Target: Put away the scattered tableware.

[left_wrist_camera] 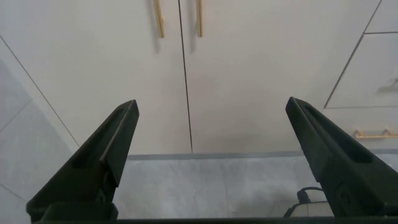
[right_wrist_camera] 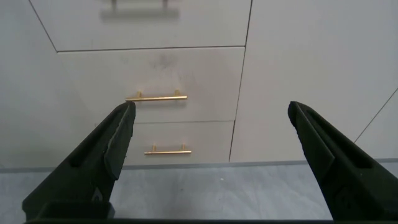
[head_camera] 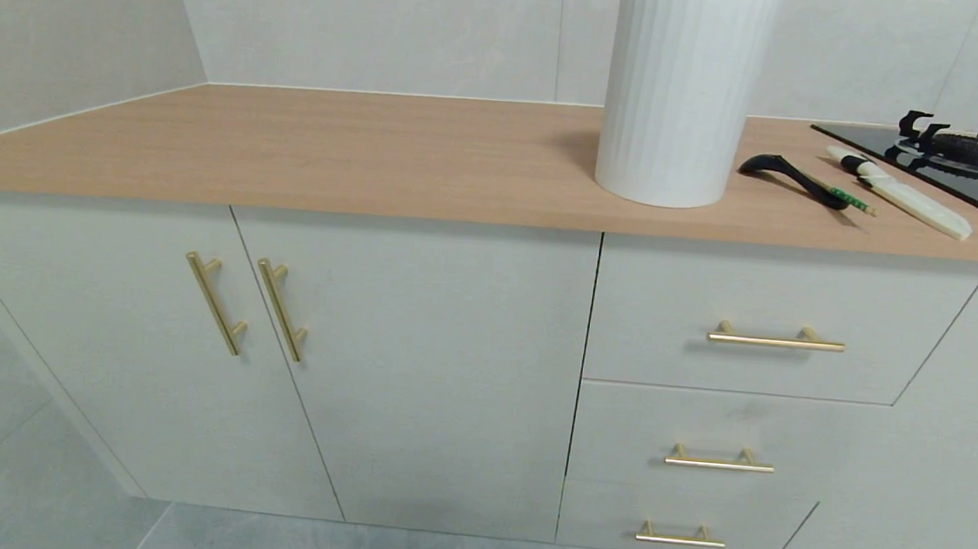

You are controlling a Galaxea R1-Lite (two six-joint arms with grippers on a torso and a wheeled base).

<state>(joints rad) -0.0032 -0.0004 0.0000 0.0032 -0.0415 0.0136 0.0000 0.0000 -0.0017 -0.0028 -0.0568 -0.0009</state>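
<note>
Your left gripper [left_wrist_camera: 210, 106] and right gripper [right_wrist_camera: 210, 106] hang low, jaws wide apart, so raising them you may strike the wooden counter [head_camera: 376, 152] or topple the tall white ribbed holder [head_camera: 682, 89].

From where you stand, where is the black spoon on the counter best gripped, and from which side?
Probably take the black spoon at mid-handle, from above, closing across it. It lies flat on the wooden counter, bowl toward the white ribbed container; its far end meets the green-banded chopsticks.
</note>
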